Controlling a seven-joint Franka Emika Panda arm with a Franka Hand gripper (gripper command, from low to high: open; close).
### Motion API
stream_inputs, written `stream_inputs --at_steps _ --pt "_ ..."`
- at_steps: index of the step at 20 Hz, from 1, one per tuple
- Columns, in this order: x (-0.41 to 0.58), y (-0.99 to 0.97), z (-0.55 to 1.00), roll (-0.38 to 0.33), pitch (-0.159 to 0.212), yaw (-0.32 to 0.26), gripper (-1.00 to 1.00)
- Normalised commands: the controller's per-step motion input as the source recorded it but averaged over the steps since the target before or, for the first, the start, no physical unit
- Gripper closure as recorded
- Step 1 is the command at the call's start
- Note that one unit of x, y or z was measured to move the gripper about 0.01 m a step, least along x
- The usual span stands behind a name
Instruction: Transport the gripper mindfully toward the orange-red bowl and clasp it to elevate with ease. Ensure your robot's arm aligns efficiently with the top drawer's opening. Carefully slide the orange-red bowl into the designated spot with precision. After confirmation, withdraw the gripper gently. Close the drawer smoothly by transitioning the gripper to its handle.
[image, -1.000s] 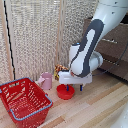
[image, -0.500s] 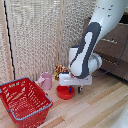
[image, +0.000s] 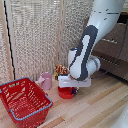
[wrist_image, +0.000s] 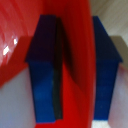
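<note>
The orange-red bowl rests on the wooden floor just below the white gripper, which hangs from the robot's arm. In the wrist view, the bowl's red wall fills the gap between the two blue fingers, one inside the bowl and one outside. The gripper looks shut on that wall. Grey-brown drawer fronts show at the exterior view's right. The top drawer's handle is blurred but visible as a pale bar.
A red plastic basket stands at the exterior view's lower left. A pink mug and a small brown-orange object sit behind the bowl, against a pale slatted screen.
</note>
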Motion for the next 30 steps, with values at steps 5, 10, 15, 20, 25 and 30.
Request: stream_inputs --at_steps 5,10,15,20,25,30 --pt "-0.015 0.01 0.15 -0.008 0.000 -0.037 1.00" --pt "0.000 0.13 0.42 -0.030 0.058 -0.006 1.00" --pt "0.045 0.17 0.55 -0.011 0.077 0.000 1.00" --pt "0.161 0.15 0.62 0.000 0.062 0.001 1.00" --pt "0.252 0.14 0.71 -0.004 0.072 0.019 1.00" --pt "0.345 0.05 0.86 -0.019 0.068 0.018 1.00"
